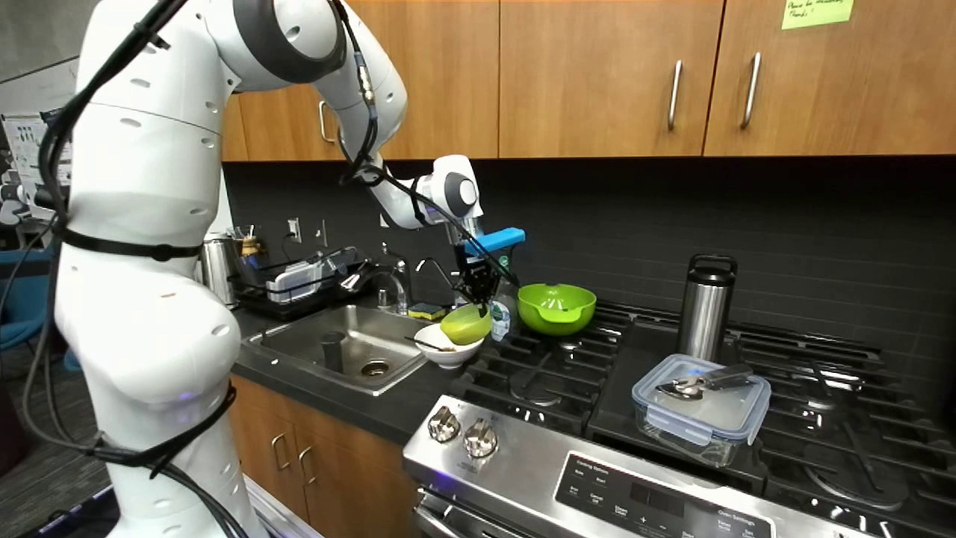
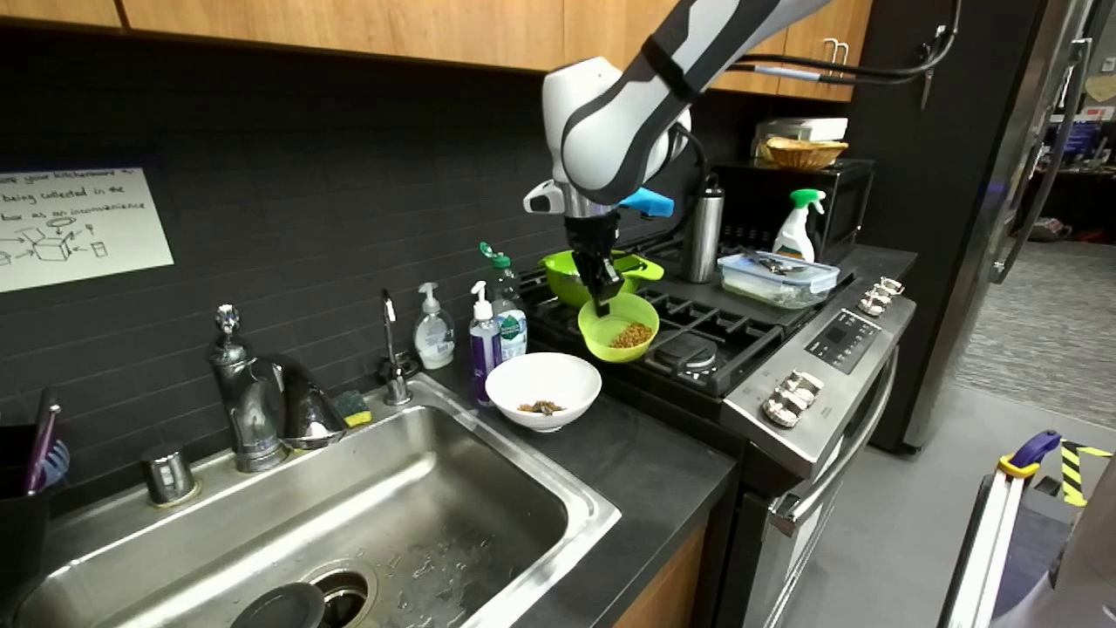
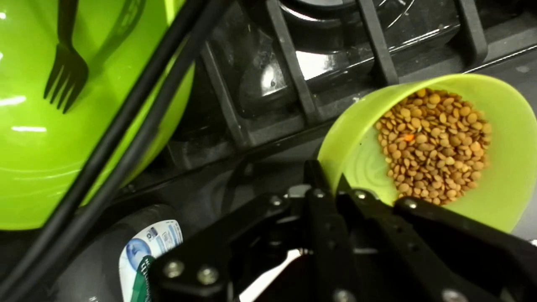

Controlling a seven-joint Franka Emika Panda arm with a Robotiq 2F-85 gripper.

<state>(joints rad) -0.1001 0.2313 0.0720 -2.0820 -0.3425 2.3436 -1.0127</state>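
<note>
Pincer (image 3: 330,181) grips tilted yellow-green bowl (image 3: 509,155) of lentils (image 3: 436,147).

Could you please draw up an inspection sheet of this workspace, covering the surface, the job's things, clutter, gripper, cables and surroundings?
Surface: dark countertop next to a gas stove.
Job's things: small green bowl, tilted, with lentil-like grains inside; white bowl on the countertop, holding brown bits too small to identify.
Clutter: large green bowl containing a dark fork; bottles; lidded container with metal utensils on top; steel flask.
Gripper: closed on the small green bowl's rim.
Cables: black cables strapped along the arm; in the wrist view they cross before the large green bowl.
Surroundings: sink, wooden cabinets, dark wall.
</note>
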